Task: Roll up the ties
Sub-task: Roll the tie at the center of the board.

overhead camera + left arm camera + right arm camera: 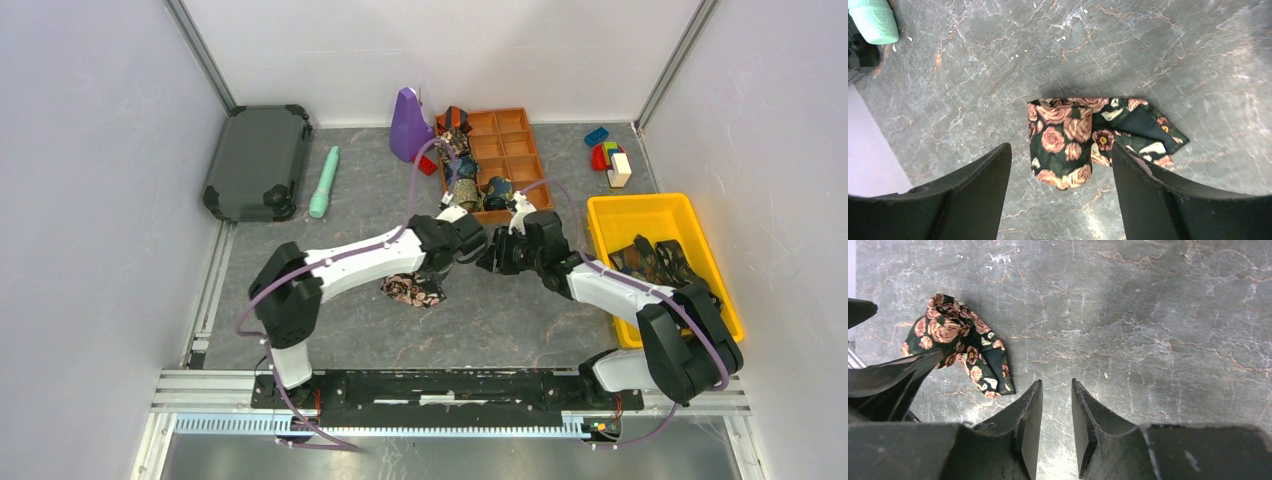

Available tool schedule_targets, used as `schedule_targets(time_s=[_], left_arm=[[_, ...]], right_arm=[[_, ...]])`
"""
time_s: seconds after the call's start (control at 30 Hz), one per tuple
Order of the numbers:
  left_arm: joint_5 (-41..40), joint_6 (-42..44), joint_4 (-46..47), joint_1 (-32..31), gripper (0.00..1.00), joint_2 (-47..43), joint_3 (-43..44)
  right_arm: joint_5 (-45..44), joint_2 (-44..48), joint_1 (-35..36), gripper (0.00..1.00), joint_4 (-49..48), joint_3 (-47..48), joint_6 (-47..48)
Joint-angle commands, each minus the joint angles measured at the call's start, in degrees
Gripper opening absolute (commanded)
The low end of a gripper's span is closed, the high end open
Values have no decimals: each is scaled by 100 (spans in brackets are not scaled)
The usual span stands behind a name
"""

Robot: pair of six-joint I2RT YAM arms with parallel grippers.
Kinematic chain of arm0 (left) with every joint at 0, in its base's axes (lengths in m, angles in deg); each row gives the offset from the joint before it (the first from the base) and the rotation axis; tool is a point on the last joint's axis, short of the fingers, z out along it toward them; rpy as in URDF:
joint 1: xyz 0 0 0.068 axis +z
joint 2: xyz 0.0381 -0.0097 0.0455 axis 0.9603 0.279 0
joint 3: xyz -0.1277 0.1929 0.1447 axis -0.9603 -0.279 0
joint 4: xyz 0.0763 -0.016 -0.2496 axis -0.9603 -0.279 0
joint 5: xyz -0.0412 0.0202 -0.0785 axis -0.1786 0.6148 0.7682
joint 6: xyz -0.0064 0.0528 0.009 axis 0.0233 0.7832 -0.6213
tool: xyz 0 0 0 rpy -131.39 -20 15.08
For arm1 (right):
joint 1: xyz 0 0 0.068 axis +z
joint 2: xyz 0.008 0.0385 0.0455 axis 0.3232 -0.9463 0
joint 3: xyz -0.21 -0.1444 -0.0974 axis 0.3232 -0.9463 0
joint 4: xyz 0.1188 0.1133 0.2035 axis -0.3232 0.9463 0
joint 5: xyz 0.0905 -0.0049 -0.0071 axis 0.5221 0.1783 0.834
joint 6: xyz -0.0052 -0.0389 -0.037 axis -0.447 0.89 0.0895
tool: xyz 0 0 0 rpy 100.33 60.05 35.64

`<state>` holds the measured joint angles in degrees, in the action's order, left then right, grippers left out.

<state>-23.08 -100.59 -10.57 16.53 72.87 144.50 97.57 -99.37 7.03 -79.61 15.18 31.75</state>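
Left gripper [1060,150] is hanging wide open over the rose tie [1065,132], sitting loosely rolled on the tabletop [1173,50], tail poking out. The right gripper [1057,382] is hovering nearby, barely parted, empty. Several rolled ties [465,190] are sitting in the orange tray [515,150] — unrolled ties [660,262] are waiting in the yellow bin [650,205].

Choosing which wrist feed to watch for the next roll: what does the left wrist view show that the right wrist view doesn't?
Left wrist only: the end of a mint-green plastic cylinder in the top-left corner, and the left gripper open wide, its jaws either side of the dark rose-patterned fabric tie, not closed on it.
Right wrist only: the right gripper, jaws slightly apart with nothing between them, over bare surface beside the tie.
Both: the tie, partly rolled with its pointed tail loose, lying on the grey marbled table.
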Motion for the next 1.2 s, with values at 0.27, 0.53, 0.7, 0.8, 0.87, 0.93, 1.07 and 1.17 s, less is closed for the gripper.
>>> schedule_targets(time_s=[0.27,0.53,0.7,0.8,0.87,0.93,1.07,1.17], left_arm=[[454,-439,797,622,76,-2604,-1493],[1409,-567,1654,1545,71,-4214,-3063],[1912,-604,1888,1952,69,-4833,-3664],[1953,-655,1886,1991,68,-4986,-3807],[2041,-665,1952,1987,68,-5052,-3846],[2065,-661,1987,1992,68,-5073,-3846],[2144,-656,2032,1992,68,-5045,-3870],[2227,-662,2113,1992,68,-5028,-3910]], right_arm=[[107,-353,834,35,-273,1117,-370],[-147,-1239,1868,34,-347,2148,-680],[-283,-1826,2210,33,-233,2729,-710],[-341,-2136,2331,32,-146,3007,-694],[-374,-2290,2354,32,-110,3100,-684],[-413,-2398,2359,31,-80,3130,-687],[-462,-2419,2385,30,-81,3003,-693],[-516,-2360,2442,30,-96,2861,-694]])
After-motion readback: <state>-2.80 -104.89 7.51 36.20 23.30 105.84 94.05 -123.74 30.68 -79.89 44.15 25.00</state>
